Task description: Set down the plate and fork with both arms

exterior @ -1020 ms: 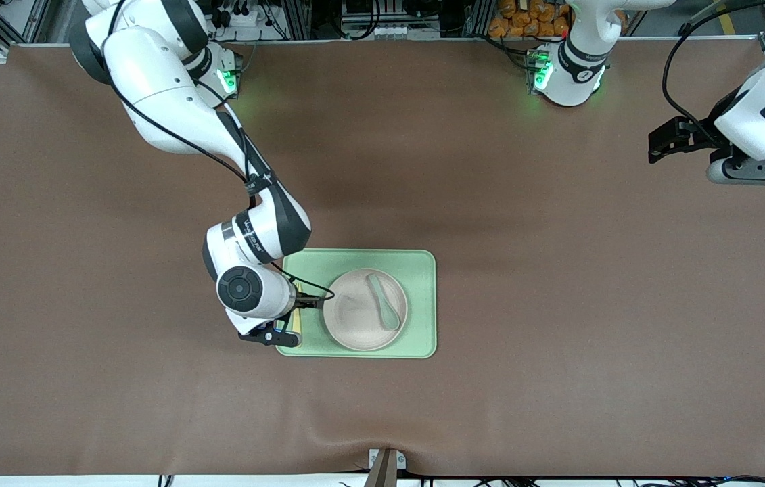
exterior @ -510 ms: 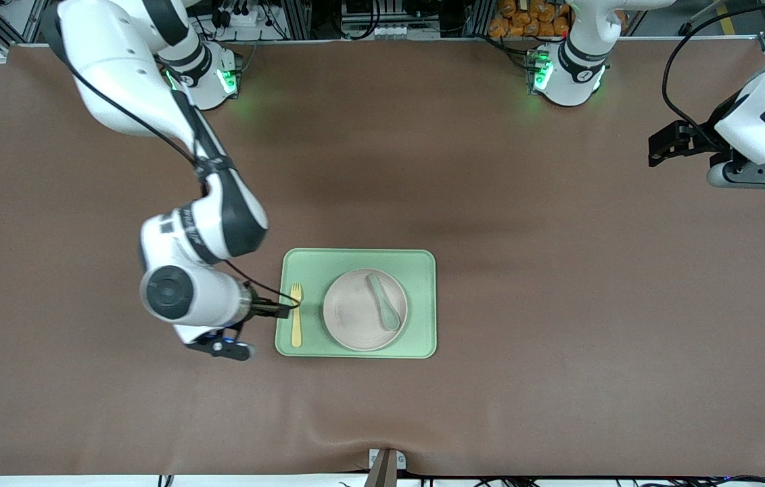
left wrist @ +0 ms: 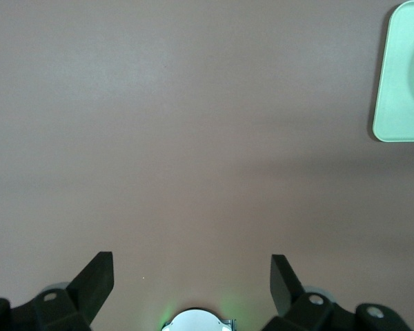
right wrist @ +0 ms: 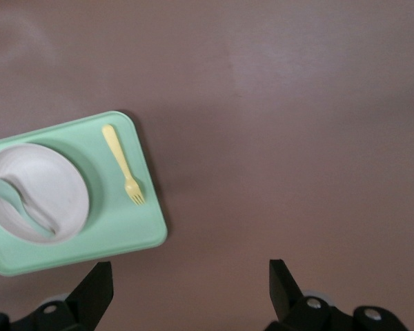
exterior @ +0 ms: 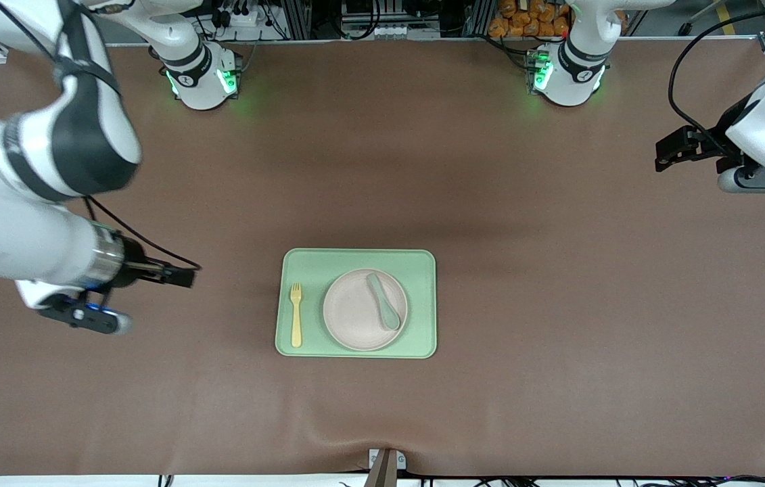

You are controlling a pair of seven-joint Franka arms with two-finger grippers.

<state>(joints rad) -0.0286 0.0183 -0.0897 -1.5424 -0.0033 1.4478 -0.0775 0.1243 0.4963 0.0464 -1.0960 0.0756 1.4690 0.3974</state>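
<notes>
My right gripper (exterior: 182, 276) hangs over bare table (exterior: 531, 223) toward the right arm's end, fingers spread and holding nothing; much of that arm is cut off at the front view's edge. Brown cloth lies open between it and the tray (exterior: 423, 304). On the tray, the fork (exterior: 295, 314) lies on the side toward this gripper, just beside the plate (exterior: 354, 318), not touching it. A green spoon (exterior: 383, 309) rests in the plate. My right wrist view shows all four; the left wrist view catches only a tray corner. The left gripper (exterior: 667, 147) waits open over the table's opposite end, well apart from the tray.
</notes>
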